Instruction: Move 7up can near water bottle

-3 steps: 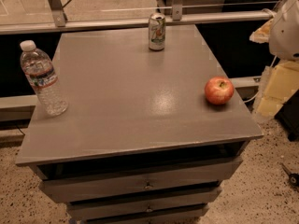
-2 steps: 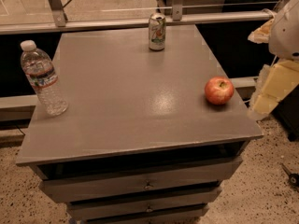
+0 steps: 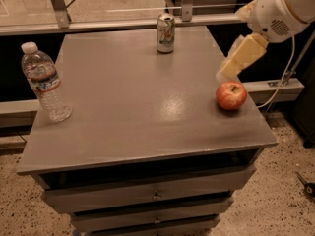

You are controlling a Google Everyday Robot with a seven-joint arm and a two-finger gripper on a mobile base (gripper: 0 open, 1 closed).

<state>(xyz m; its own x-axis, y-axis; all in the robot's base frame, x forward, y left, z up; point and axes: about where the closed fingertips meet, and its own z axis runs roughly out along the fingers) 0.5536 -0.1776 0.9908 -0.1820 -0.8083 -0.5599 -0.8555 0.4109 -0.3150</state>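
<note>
The 7up can (image 3: pixel 166 33) stands upright at the far edge of the grey table top (image 3: pixel 138 102), a little right of the middle. The water bottle (image 3: pixel 45 82) stands upright near the table's left edge, far from the can. My gripper (image 3: pixel 230 69) hangs in the air at the right side of the table, just above and behind a red apple. It is well to the right of the can and nearer the front, and it holds nothing that I can see.
The red apple (image 3: pixel 231 95) sits near the table's right edge, under the gripper. The table is a drawer cabinet with drawers (image 3: pixel 152 195) in front. A metal rail (image 3: pixel 123 23) runs behind it. A cable (image 3: pixel 283 77) hangs at the right.
My arm has swung to the left, from beside the table's right edge to above the apple. The can, bottle and apple have not moved.
</note>
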